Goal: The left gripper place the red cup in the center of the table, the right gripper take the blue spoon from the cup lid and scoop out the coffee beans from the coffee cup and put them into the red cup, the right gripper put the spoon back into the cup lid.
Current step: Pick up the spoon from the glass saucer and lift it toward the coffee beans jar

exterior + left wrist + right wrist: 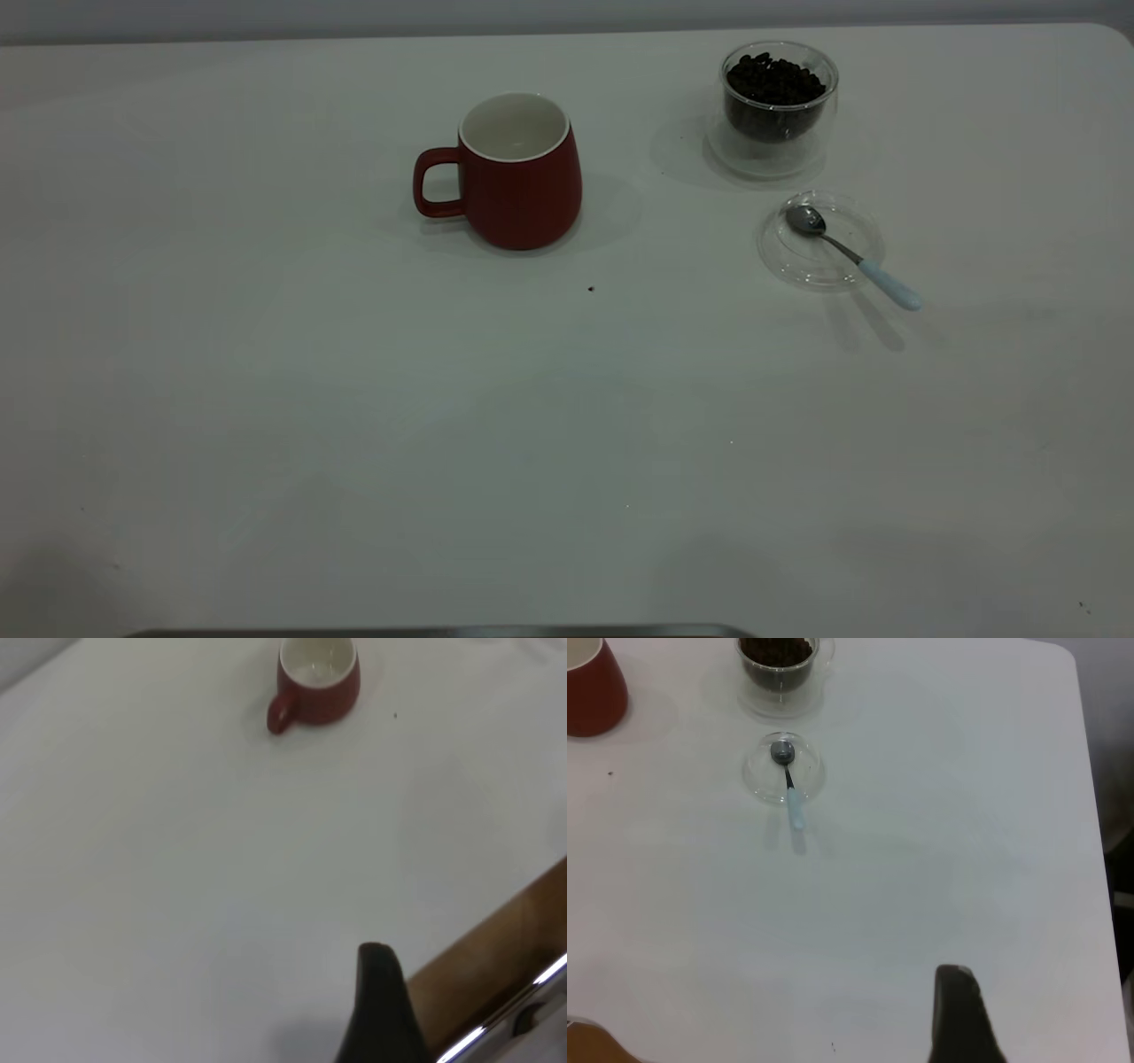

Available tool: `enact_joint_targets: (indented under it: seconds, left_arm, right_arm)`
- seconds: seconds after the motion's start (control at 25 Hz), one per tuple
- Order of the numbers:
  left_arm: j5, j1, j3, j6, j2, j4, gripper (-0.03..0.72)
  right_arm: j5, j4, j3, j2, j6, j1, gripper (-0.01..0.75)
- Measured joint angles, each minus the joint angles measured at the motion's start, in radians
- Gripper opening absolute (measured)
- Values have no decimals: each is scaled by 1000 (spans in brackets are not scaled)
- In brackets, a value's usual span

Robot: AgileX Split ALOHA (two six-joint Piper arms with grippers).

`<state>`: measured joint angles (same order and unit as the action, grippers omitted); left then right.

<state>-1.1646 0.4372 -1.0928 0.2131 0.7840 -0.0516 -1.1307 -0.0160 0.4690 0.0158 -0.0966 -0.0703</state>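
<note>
While the blue spoon (852, 256) rests bowl-in on the cup lid (819, 241) — handle pointing away from the coffee cup (773, 106) — right gripper (963, 1019) sits well apart, partly open.

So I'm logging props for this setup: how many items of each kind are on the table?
Cups: 2, the red cup and the coffee cup holding coffee beans
Cup lid: 1
Blue spoon: 1
Total: 4

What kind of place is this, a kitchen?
Probably a robot test table, not a kitchen: a white table holding a red cup, a glass cup of coffee beans, a cup lid and a spoon, and a robot claw nearby.
</note>
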Motion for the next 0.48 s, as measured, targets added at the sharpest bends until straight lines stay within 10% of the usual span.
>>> enact_joint_targets:
  seconds: [0.48]
  left_arm:
    - [3,-28,424,-256,-544,82,587]
  right_arm:
    - [0,0,0,0,0,0,494]
